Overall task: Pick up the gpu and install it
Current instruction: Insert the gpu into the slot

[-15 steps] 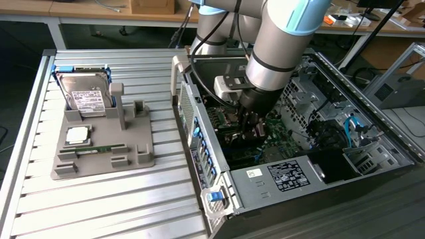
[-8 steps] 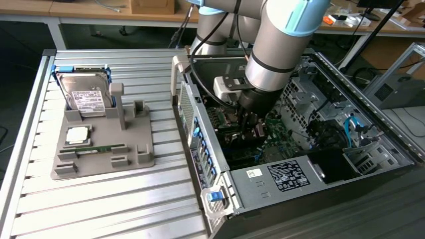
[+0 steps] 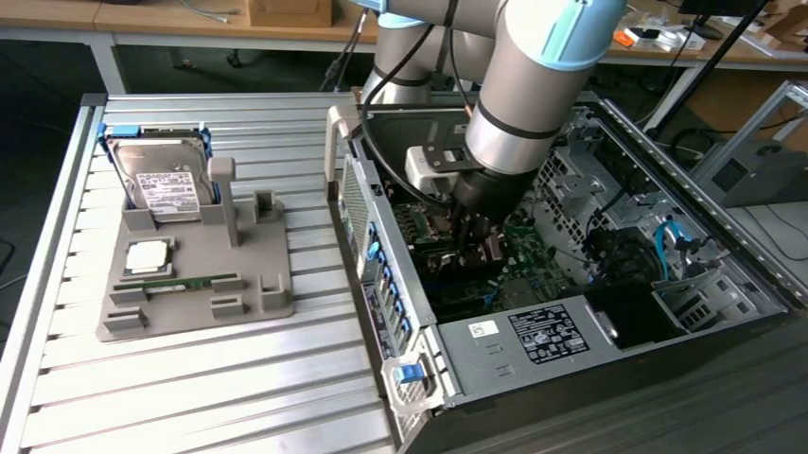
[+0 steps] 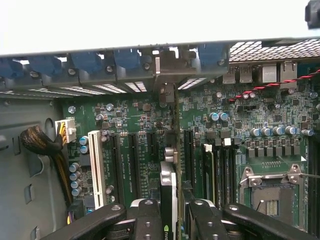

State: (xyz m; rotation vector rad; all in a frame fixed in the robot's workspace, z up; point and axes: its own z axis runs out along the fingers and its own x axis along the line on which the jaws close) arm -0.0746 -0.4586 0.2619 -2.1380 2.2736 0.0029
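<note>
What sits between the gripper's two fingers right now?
In the wrist view, the gpu, edge-on, stands between the gripper fingers, above the motherboard.

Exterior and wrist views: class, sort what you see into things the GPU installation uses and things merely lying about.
In use: gripper; gpu, held edge-on above the motherboard; computer case.
Lying about: hard drive; RAM stick; grey parts holder.

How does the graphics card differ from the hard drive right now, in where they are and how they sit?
The gpu is inside the open computer case, gripped edge-on in the hand over the motherboard; the hard drive stands apart in the grey holder on the table. The gpu is thin; the hard drive is boxy, with a white label.
</note>
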